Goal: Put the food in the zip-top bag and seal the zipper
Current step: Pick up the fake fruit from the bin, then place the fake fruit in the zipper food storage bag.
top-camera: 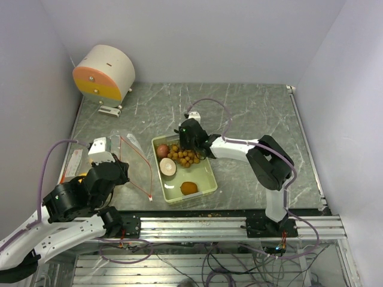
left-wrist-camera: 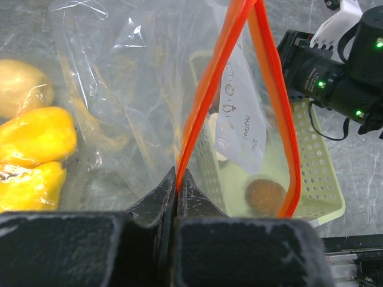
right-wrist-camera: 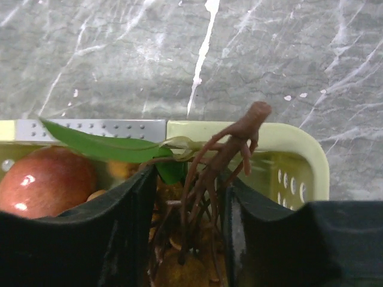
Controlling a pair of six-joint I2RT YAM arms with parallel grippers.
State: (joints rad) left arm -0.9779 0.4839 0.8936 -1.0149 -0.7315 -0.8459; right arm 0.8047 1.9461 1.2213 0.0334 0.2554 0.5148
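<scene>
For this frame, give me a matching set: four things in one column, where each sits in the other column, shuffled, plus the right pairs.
1. clear plastic zip-top bag with orange-red zipper
2. bunch of small brown berries on a woody stem
3. glossy reddish apple
4. round orange-brown fruit

A. at the near end of the pale green perforated tray
B. between the fingers of the right hand
C. zipper edge pinched in the left hand
D. far left corner of the tray

Pairs: 1-C, 2-B, 3-D, 4-A
</scene>
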